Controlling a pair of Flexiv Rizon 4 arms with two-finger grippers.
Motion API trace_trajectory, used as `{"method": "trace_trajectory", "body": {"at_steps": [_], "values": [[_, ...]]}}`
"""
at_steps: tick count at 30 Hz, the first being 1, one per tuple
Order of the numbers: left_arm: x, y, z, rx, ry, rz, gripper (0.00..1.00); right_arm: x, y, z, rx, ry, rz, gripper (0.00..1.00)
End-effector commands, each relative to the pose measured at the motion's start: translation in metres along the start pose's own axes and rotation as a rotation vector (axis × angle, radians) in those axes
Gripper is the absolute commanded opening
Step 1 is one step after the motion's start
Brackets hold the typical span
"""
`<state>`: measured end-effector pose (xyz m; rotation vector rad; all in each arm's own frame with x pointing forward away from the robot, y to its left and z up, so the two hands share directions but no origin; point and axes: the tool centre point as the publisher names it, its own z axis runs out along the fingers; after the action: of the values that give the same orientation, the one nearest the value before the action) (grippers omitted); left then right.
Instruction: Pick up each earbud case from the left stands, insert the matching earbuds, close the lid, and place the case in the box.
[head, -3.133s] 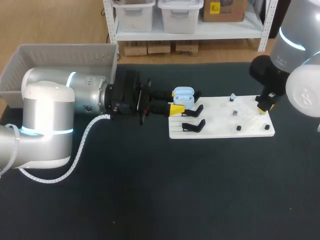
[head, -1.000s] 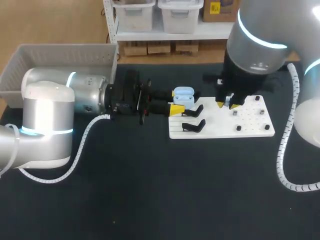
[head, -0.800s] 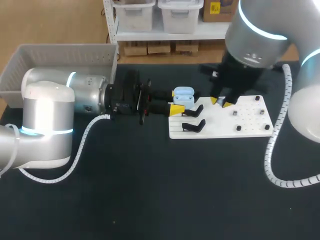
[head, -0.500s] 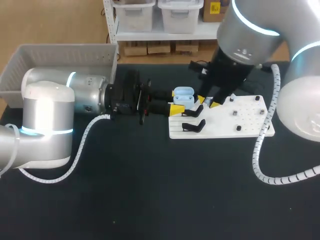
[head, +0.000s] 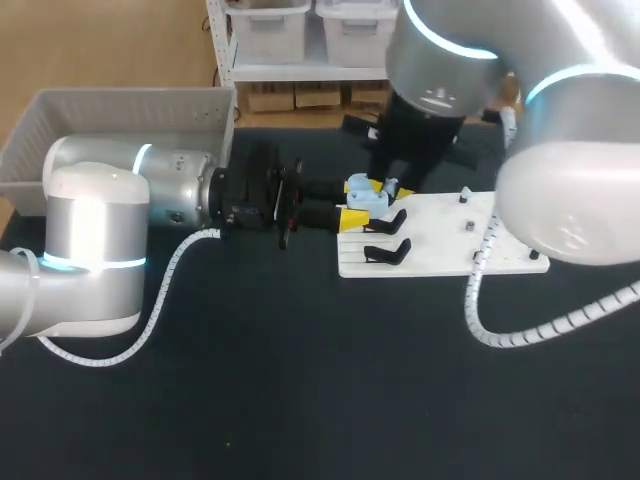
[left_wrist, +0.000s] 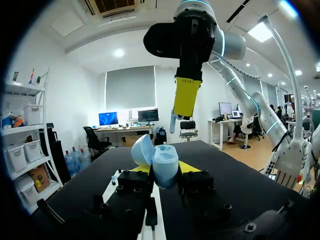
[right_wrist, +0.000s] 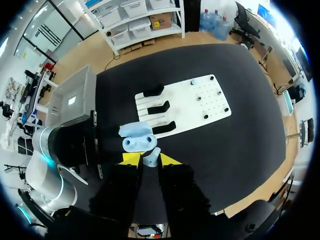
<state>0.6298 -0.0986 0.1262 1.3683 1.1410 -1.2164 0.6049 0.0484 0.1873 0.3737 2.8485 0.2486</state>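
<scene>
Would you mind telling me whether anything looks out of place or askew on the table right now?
Nothing stands out. The left gripper holds the earbud case with its lid open, the right gripper holds an earbud above it, and the white board lies flat on the table.

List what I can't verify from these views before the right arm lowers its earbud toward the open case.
Right wrist view: the earbud in the right pincer overlaps the earbud case; sockets too small to judge.
Head view: the right arm hides part of the case.
Left wrist view: only the case's shell and lid show, not its sockets.
Head view: the left arm covers the grey box's near edge.
</scene>
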Motion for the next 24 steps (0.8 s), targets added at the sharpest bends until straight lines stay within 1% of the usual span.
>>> {"method": "trace_trajectory", "body": {"at_steps": [1,10,18,24], "values": [[0.001,-0.001,0.0,-0.005,-0.003,0.003,0.0,-0.005,0.012,0.002,0.024,0.013,-0.008,0.0],[0.001,-0.001,0.0,-0.005,-0.003,0.003,0.0,-0.01,0.017,0.006,0.038,0.025,-0.019,0.0],[0.001,-0.001,0.0,-0.005,-0.003,0.003,0.0,-0.009,0.014,0.014,0.053,0.042,-0.01,0.0],[0.001,-0.001,0.0,-0.005,-0.003,0.003,0.0,-0.009,0.014,0.015,0.055,0.048,-0.001,0.0]]}}
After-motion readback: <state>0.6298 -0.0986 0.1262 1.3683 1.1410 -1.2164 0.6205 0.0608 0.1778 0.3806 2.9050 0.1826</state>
